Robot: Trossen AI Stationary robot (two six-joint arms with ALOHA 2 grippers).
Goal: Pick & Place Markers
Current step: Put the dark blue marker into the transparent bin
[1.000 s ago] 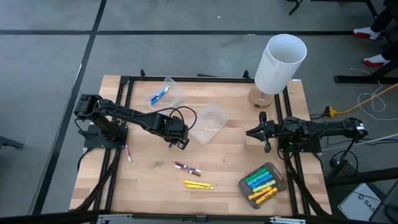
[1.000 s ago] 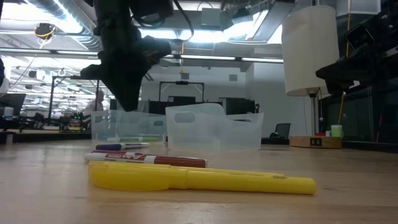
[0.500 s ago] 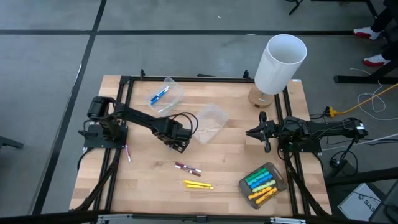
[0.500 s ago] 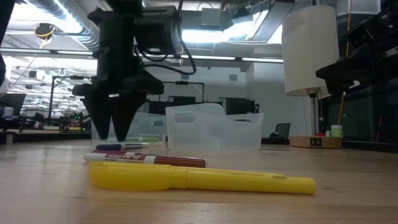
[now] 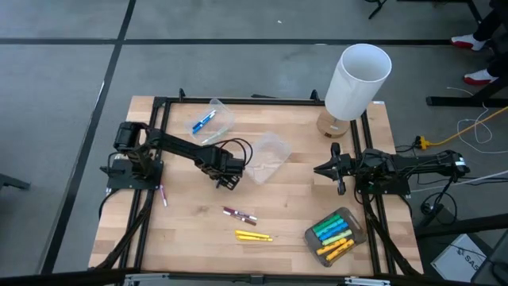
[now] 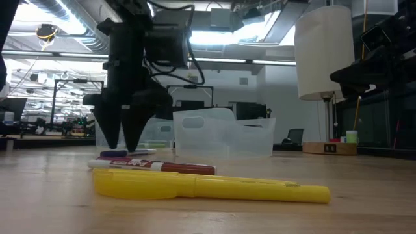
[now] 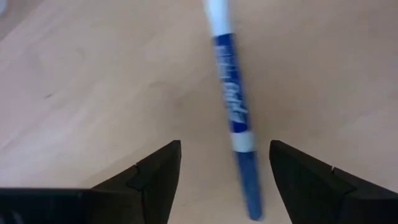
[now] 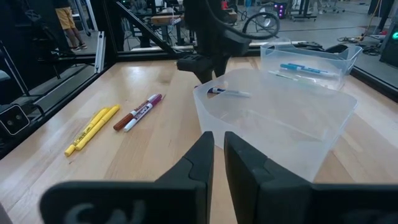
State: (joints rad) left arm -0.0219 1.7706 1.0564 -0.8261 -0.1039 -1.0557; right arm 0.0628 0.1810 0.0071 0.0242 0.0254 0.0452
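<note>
A white marker with a blue cap [image 7: 233, 106] lies flat on the wooden table, just beside the middle clear tub [image 5: 266, 157]. My left gripper [image 5: 228, 179] points down over it, open, one finger on each side of the marker [image 6: 127, 153] and just above the table, touching nothing. My right gripper [image 5: 340, 171] waits shut at the table's right side. Two maroon markers [image 5: 240, 214] and two yellow ones [image 5: 252, 236] lie near the front edge. Two blue markers and a pale green one lie in the far clear tub [image 5: 214, 117].
A tub [image 5: 335, 234] at the front right holds several green, blue and yellow markers. A tall white cylinder on a round wooden base [image 5: 357, 79] stands at the far right corner. A small purple marker [image 5: 163, 195] lies by the black frame rail on the left.
My left gripper has sunk toward the table over the blue-capped marker, tipped to point straight down, and opened its fingers. The markers have stayed where they were.
</note>
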